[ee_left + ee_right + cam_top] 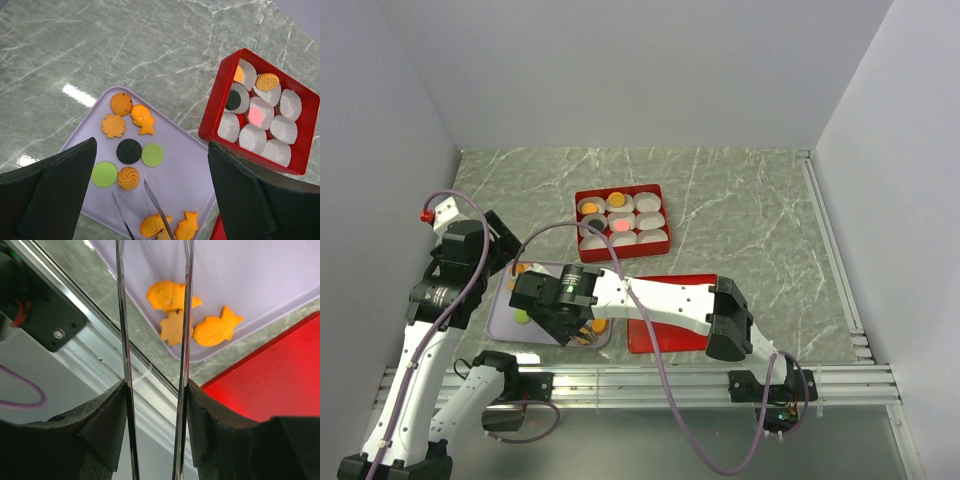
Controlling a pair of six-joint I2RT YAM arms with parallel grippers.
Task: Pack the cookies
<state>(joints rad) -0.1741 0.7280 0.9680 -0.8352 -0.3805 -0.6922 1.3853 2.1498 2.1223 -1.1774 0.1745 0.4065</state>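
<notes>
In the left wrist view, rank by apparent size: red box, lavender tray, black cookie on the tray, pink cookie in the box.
1. lavender tray
2. red box
3. black cookie
4. pink cookie

The last two don't look close; the pink one looks clearly smaller, so that order is sure.

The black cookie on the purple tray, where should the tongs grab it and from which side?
Grip the black cookie across its rim, coming straight down. It lies flat on the tray, and a green cookie touches one side, so set the tips on the two free edges.
</notes>
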